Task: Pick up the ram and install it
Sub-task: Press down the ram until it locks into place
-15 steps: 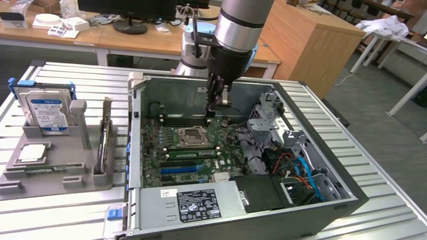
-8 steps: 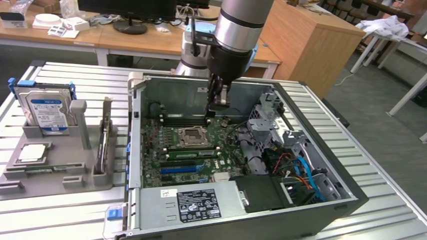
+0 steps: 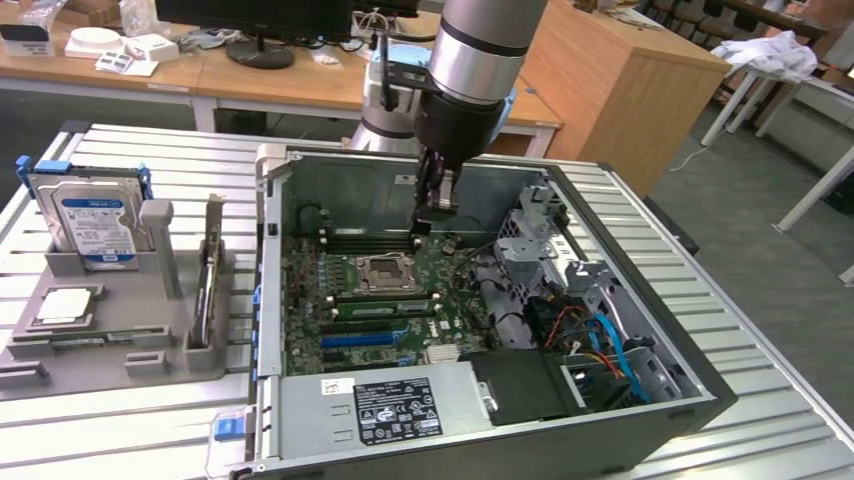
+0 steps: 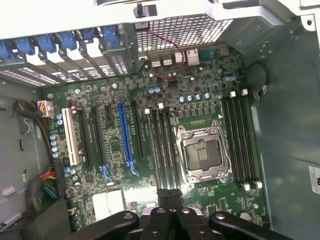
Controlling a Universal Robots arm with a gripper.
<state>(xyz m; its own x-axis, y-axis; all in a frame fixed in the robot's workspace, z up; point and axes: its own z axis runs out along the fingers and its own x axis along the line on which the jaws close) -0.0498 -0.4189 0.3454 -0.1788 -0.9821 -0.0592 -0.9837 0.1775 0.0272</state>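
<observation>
A slim green ram (image 3: 380,306) stands in a slot on the motherboard (image 3: 454,320), on the side of the CPU socket (image 3: 384,270) nearer the power supply. My gripper (image 3: 430,222) hangs inside the open computer case, above the board over one end of the group of slots that holds the ram. In the wrist view its black fingers (image 4: 165,196) are pressed together with nothing between them, and the gripper (image 4: 170,194) hovers over the lower ends of the dark memory slots (image 4: 165,145) beside the socket (image 4: 202,155).
Cables and a drive cage (image 3: 574,290) crowd the exterior view's right of the case. The power supply (image 3: 387,405) closes the near end. On the exterior view's left, a grey holder (image 3: 120,350) carries a hard drive (image 3: 91,220), an upright expansion card (image 3: 207,280) and a thin green strip (image 3: 74,341).
</observation>
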